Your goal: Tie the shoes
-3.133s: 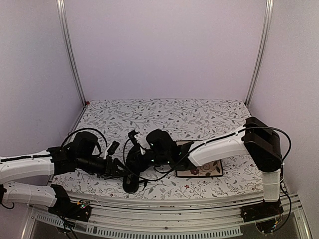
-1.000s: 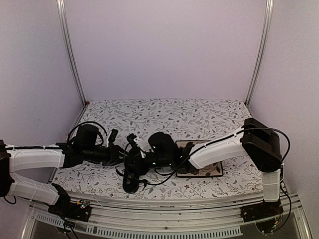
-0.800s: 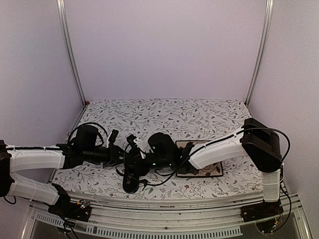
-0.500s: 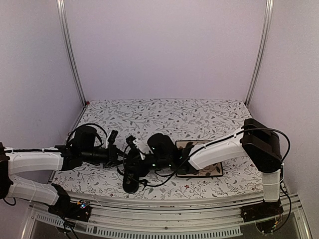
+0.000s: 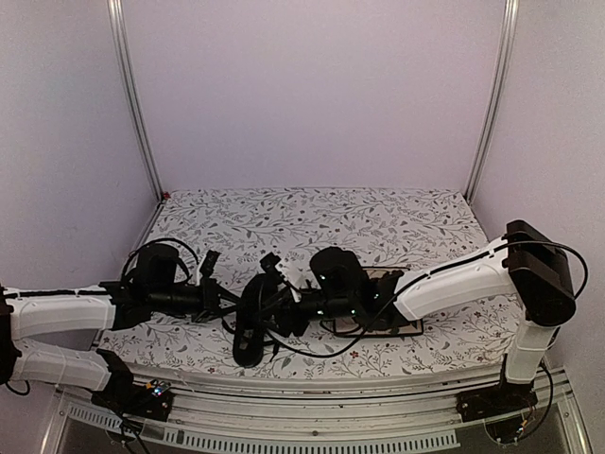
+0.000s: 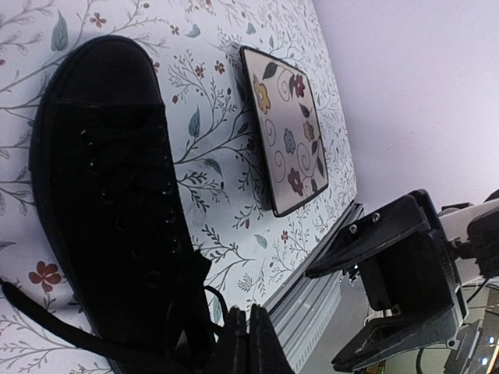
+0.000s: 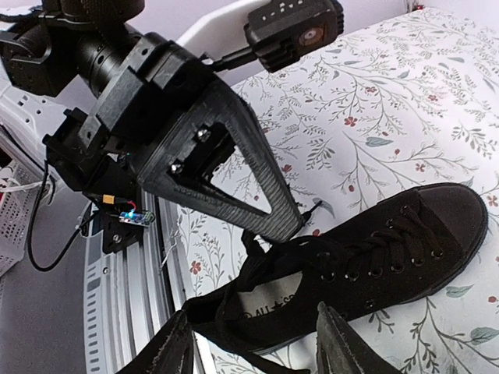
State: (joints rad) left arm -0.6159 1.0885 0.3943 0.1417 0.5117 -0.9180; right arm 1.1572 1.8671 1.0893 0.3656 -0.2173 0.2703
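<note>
The black shoe (image 5: 248, 331) lies on the floral cloth near the front edge, toe pointing away from me. Its heel opening and pale insole label (image 7: 300, 290) show in the right wrist view. My left gripper (image 6: 248, 343) sits at the shoe's heel end, fingers pressed together on a thin black lace (image 6: 209, 302) that loops out from the shoe. My right gripper (image 7: 256, 347) hangs open over the heel opening, one finger (image 7: 176, 343) on each side, nothing between them. From above, the left gripper (image 5: 227, 301) and right gripper (image 5: 276, 307) meet over the shoe from either side.
A square floral plate (image 5: 405, 327) lies just right of the shoe, partly under the right arm; it also shows as the plate (image 6: 284, 140) in the left wrist view. The table's metal front rail (image 7: 129, 273) runs close beside the shoe's heel.
My right gripper has opened and its arm has drawn back to the right. My left gripper has shut on the lace and shifted slightly toward the back of the table.
</note>
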